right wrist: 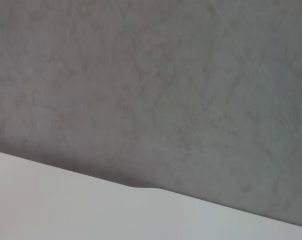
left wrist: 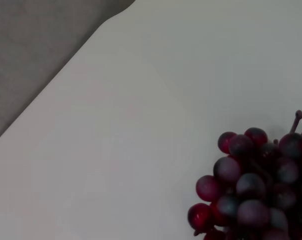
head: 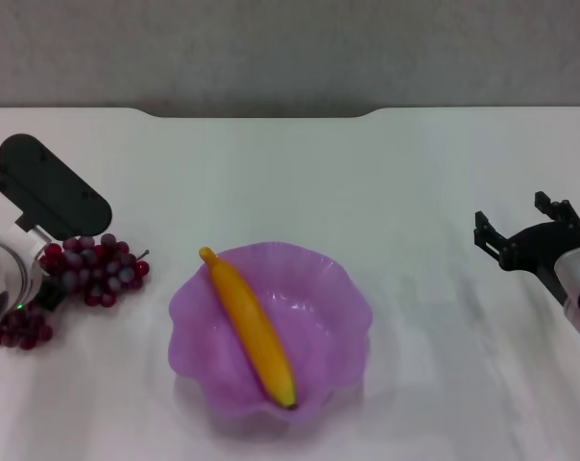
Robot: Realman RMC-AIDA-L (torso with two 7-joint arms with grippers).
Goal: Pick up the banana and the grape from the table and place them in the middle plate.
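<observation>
At the left of the tabletop (head: pixel 367 173), the left end effector (head: pixel 48 252) sits over the grape bunch (head: pixel 93 271); whether its fingers are apart is unclear. The banana (head: pixel 252 327) lies diagonally in the purple plate (head: pixel 343 317) at centre. The right end effector (head: pixel 525 230) hovers at the right, fingers apart and empty.

— Where is the left arm?

— At the left edge of the head view, its white wrist low and its black left gripper (head: pixel 42 252) reaching toward the far side. Its fingers are hidden, so their state cannot be told.

— And the other?

— The right arm sits at the right edge, white wrist low in the corner; the right gripper (head: pixel 522 227) points inward and away, black fingers (head: pixel 489 233) spread apart, holding nothing.
</observation>
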